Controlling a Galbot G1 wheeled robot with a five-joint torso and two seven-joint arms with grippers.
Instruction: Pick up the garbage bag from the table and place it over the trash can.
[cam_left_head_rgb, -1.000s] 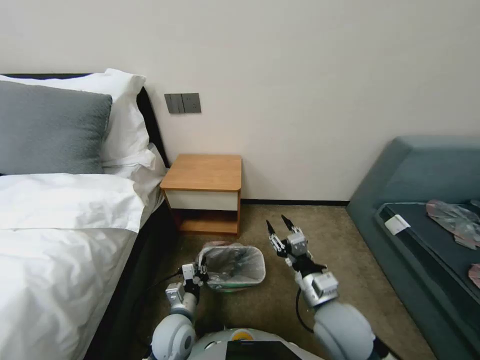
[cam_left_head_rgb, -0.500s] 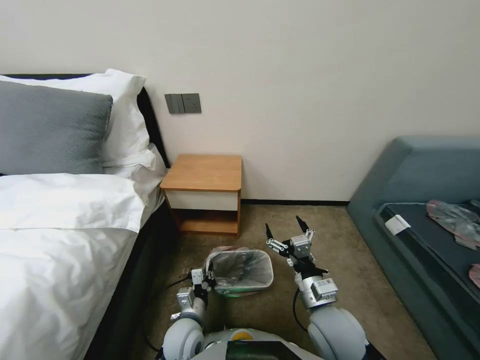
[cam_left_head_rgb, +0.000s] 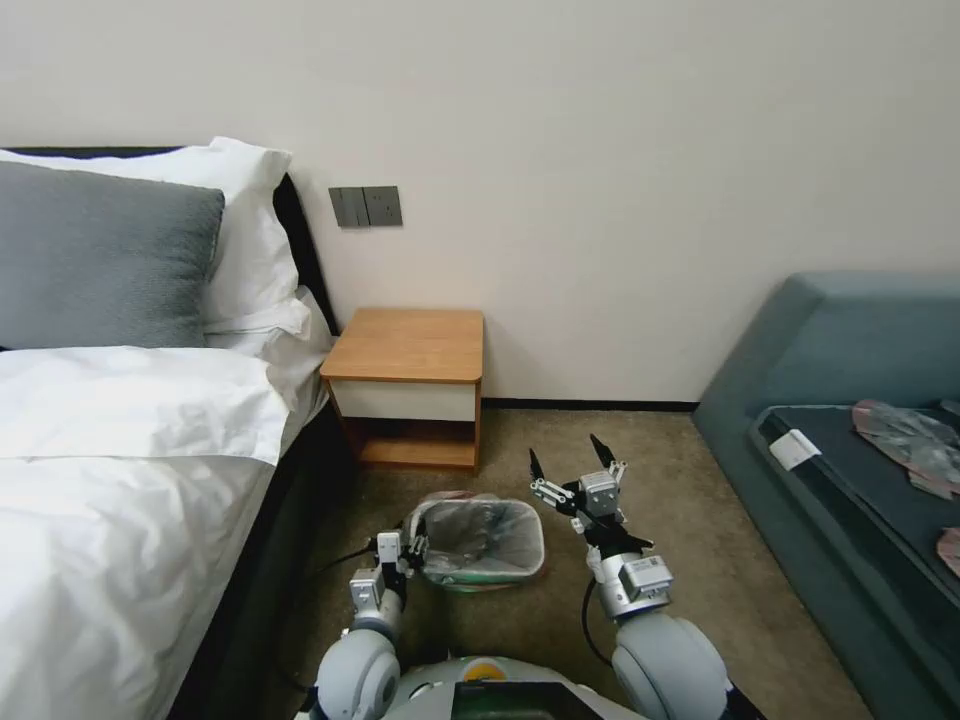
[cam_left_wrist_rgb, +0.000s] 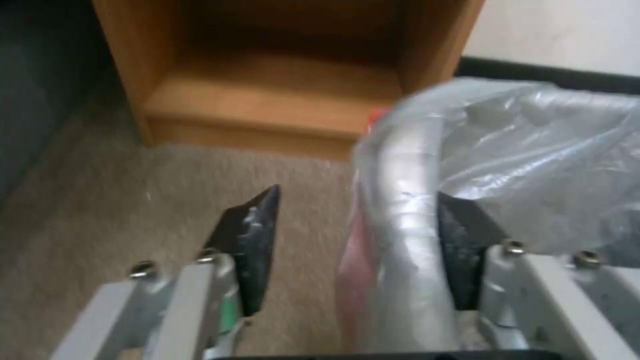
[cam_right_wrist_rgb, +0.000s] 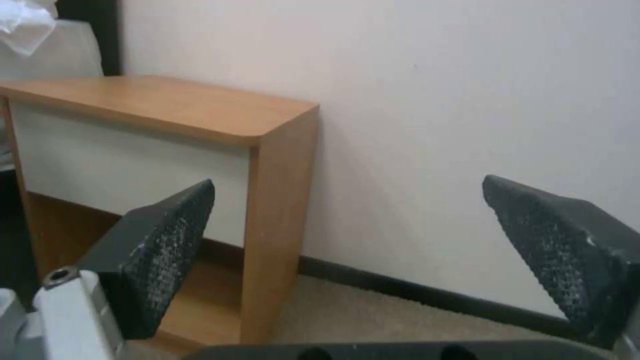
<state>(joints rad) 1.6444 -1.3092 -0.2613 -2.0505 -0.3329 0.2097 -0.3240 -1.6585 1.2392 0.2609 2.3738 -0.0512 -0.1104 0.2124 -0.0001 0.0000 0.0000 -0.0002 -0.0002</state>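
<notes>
Jaws of the left gripper (cam_left_head_rgb: 408, 549) stand apart astride the near-left rim of the small pale green plastic trash can (cam_left_head_rgb: 478, 575), one dark finger inside the rim and the other outside on the carpet side; in the left wrist view the left gripper (cam_left_wrist_rgb: 357, 245) has its inner finger against the bag-covered rim, while the outer finger sits clear of it, so the grip is released rather than clenched. The thin, crinkly, translucent grey garbage bag (cam_left_head_rgb: 480, 530) with its pink-red edge lies draped over the can's mouth and lines its inside; the left wrist view shows the bag (cam_left_wrist_rgb: 533, 150) wrapped over the cream rim, with a strip of pink-red hanging down the outside.

Jaws of the right gripper (cam_left_head_rgb: 570, 458) are spread wide and hold nothing, raised just beyond the can's right side with the tips pointing toward the wall. The right wrist view shows the right gripper (cam_right_wrist_rgb: 347, 240) with both textured black fingers far apart.

The small bedside cabinet with its light orange-brown wooden worktop (cam_left_head_rgb: 410, 345) stands against the wall behind the can, beside the white bed (cam_left_head_rgb: 120, 480). Brown carpet (cam_left_head_rgb: 680, 500) covers the floor.
</notes>
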